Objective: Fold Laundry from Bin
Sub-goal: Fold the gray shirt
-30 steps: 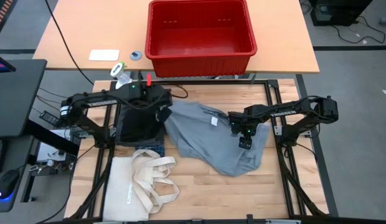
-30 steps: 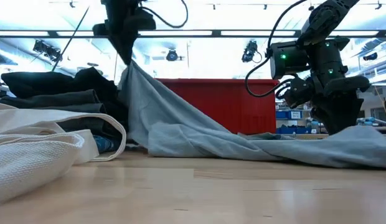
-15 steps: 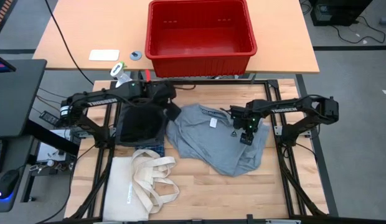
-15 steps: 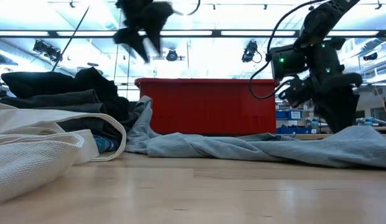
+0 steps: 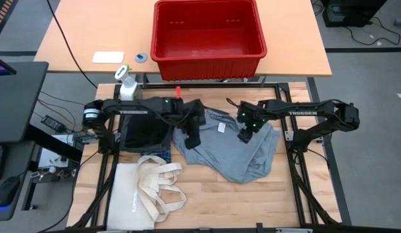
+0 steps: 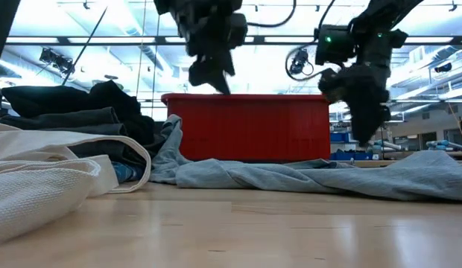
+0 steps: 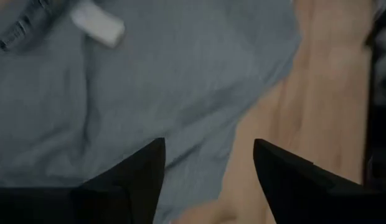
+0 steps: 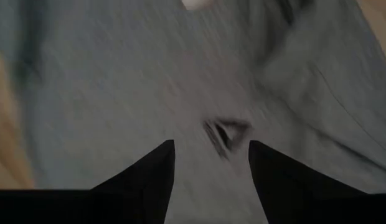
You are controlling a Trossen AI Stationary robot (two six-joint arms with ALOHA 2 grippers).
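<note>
Our left gripper (image 5: 193, 138) and right gripper (image 5: 244, 134) hover with fingers spread and empty over the grey shirt (image 5: 229, 152), which lies crumpled on the worktop (image 5: 252, 200) — likely to flatten it. Its white neck label (image 5: 221, 127) is unreadable; the bin (image 5: 207, 35) stands empty behind.

1. One red bin (image 5: 208, 35).
2. One grey garment (image 5: 229, 150), spread in front of the bin.
3. One pile of dark folded garments (image 5: 145, 129), left of the grey garment.
4. One cream tote bag (image 5: 142, 193).
5. One spray bottle (image 5: 127, 83).
6. Two arms over the grey garment.
</note>
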